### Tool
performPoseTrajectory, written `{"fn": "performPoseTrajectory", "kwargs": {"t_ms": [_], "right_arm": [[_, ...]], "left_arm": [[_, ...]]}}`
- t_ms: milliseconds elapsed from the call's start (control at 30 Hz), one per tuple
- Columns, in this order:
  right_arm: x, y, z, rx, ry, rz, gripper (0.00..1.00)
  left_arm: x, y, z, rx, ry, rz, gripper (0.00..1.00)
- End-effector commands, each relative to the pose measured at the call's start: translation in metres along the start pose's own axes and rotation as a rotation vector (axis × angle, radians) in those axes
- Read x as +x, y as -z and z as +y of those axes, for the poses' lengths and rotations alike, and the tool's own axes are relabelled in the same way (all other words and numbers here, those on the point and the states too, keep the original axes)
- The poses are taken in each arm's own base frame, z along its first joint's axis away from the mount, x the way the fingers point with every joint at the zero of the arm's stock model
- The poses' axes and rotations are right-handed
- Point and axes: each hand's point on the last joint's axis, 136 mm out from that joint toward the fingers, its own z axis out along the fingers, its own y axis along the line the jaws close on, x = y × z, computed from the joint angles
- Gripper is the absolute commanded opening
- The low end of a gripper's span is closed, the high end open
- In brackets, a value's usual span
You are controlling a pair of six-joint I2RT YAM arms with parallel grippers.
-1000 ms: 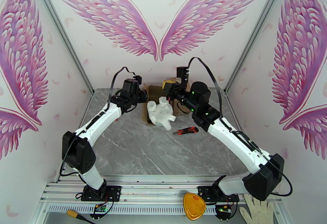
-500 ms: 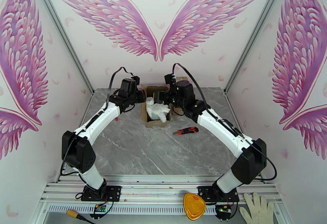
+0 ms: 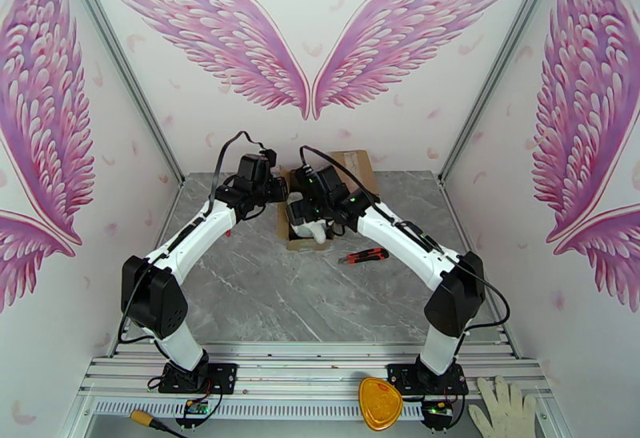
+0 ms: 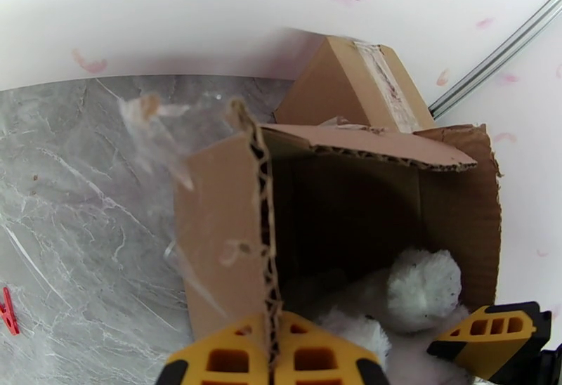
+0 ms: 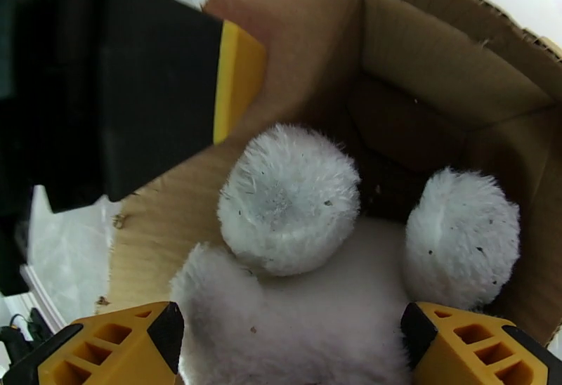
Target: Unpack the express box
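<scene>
Robot booth with wing-mural walls (image 3: 232,40)

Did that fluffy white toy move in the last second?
Yes. The plush toy has dropped back into the cardboard box, farther from the red utility knife.

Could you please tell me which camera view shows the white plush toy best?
The right wrist view: the plush toy sits close up inside the box. The left wrist view catches its fluffy edge; the top view, a small white patch.
</scene>
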Motion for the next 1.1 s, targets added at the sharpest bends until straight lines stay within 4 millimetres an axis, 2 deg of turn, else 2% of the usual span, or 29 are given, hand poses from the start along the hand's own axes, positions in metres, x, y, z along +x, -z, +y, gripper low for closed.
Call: {"fn": "performPoseTrajectory", "kwargs": {"t_ms": [0,100,267,300,367,467,633,833,967,1067], "right_arm": [[0.025,-0.010,-0.010,0.075,0.060,0.102,0.86],[0.031,-0.018,-0.013,0.095,0.080,0.119,0.80],[0.038,-0.026,-0.014,0.096,0.136,0.149,0.39],[0.039,-0.027,-0.014,0.096,0.141,0.153,0.34],[0.036,-0.024,-0.012,0.089,0.155,0.144,0.18],[0.027,-0.016,-0.013,0.094,0.170,0.107,0.00],[-0.005,0.016,-0.012,0.095,0.168,-0.025,0.00],[-0.056,0.083,-0.004,0.056,0.140,-0.319,0.00],[-0.078,0.126,0.000,0.031,0.149,-0.523,0.00],[-0.091,0.158,-0.007,0.066,0.139,-0.668,0.00]], "left_arm": [[-0.014,0.017,-0.012,0.030,-0.018,-0.041,0.00],[-0.015,0.018,-0.013,0.034,-0.016,-0.042,0.00],[-0.016,0.019,-0.011,0.030,-0.015,-0.045,0.00],[-0.016,0.019,-0.011,0.029,-0.013,-0.045,0.00],[-0.017,0.019,-0.010,0.027,-0.011,-0.047,0.00],[-0.018,0.018,-0.010,0.024,-0.009,-0.050,0.00],[-0.020,0.017,-0.007,0.013,-0.010,-0.050,0.00],[-0.021,0.014,0.001,-0.014,0.005,-0.027,0.00],[-0.021,0.014,0.005,-0.030,0.012,-0.006,0.00],[-0.022,0.013,0.009,-0.039,0.017,0.014,0.00]]}}
